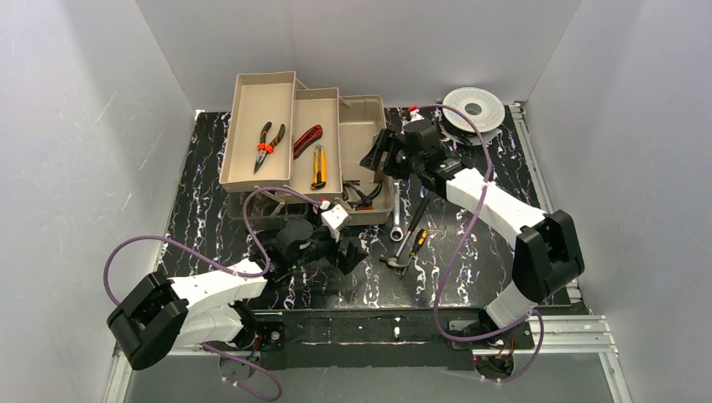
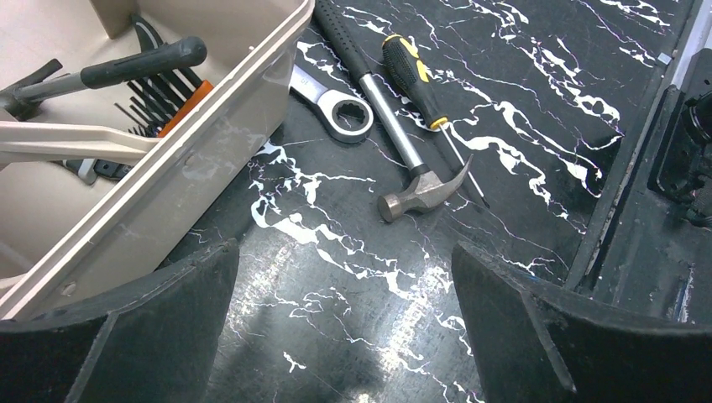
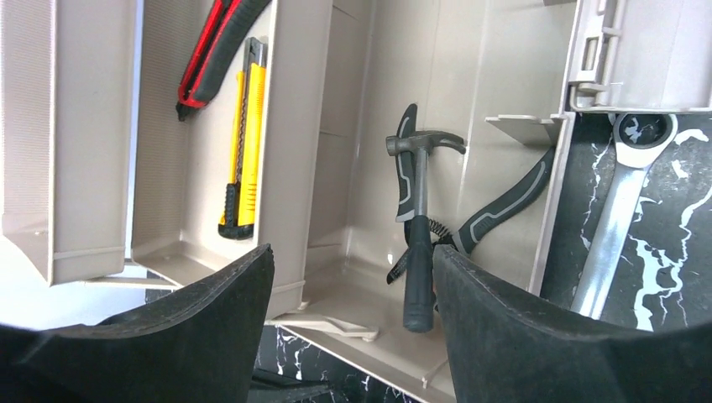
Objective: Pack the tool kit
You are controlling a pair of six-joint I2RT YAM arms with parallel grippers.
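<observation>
The beige toolbox stands open with its trays folded out to the left. Orange-handled pliers lie in the far tray. A red-and-black tool and the yellow knife lie in the middle tray. My right gripper hovers open over the main bin, holding nothing. Just past its right finger, a black-handled hammer lies in the bin beside grey-handled pliers. Low over the mat near the box's front corner, my left gripper is wide open and empty.
On the black marbled mat right of the box lie a ring wrench, a second hammer and a yellow-black screwdriver. A silver wire spool sits at the back right. White walls enclose the table.
</observation>
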